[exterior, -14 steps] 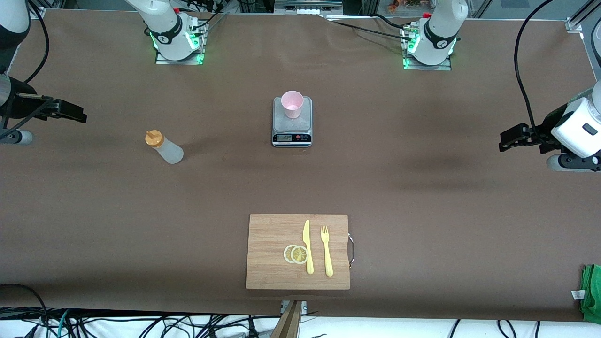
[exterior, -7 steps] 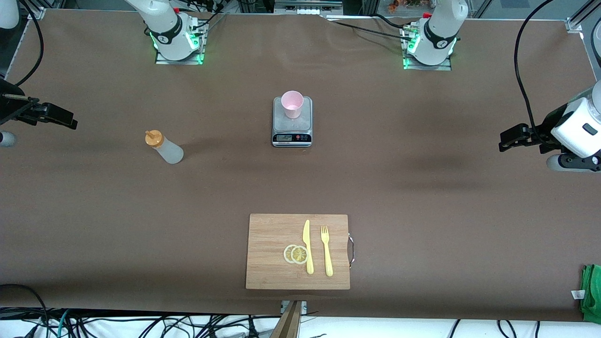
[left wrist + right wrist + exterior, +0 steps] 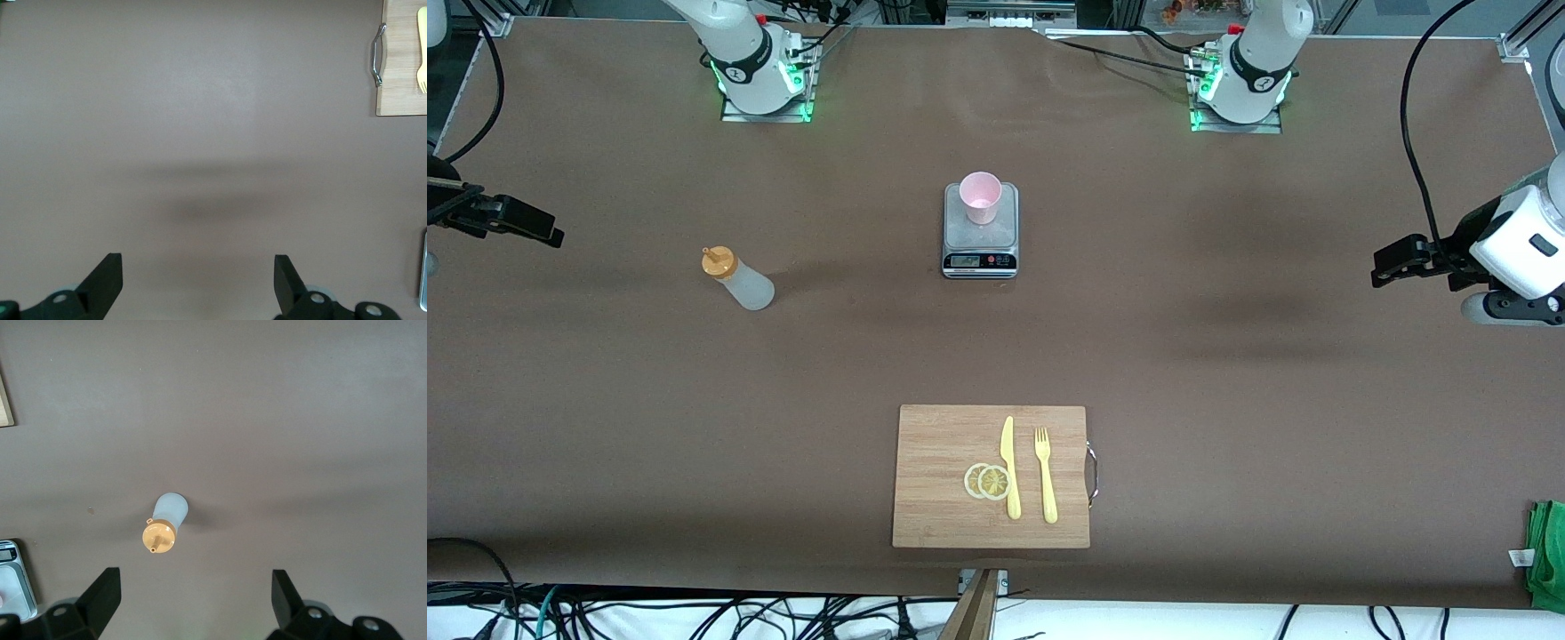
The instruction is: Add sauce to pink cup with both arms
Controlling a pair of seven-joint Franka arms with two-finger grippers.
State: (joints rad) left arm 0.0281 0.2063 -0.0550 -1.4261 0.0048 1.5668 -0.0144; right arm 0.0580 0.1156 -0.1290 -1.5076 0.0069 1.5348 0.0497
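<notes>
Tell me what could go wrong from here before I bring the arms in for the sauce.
1. The sauce bottle stands free and tall on the table; a sideways nudge from the open right gripper could topple it.
2. The pink cup sits loose on the scale; the open left gripper might knock it off.
3. Pouring off-centre may drip sauce onto the scale.

Two white jointed robot arms with black bands rise from bases along one edge of the desk. The right arm's black two-finger gripper (image 3: 538,233) hangs over its end of the desk, fingers (image 3: 100,597) spread wide and empty. The left arm's black two-finger gripper (image 3: 1385,267) waits over its own end, fingers (image 3: 107,280) equally wide apart, holding nothing.
</notes>
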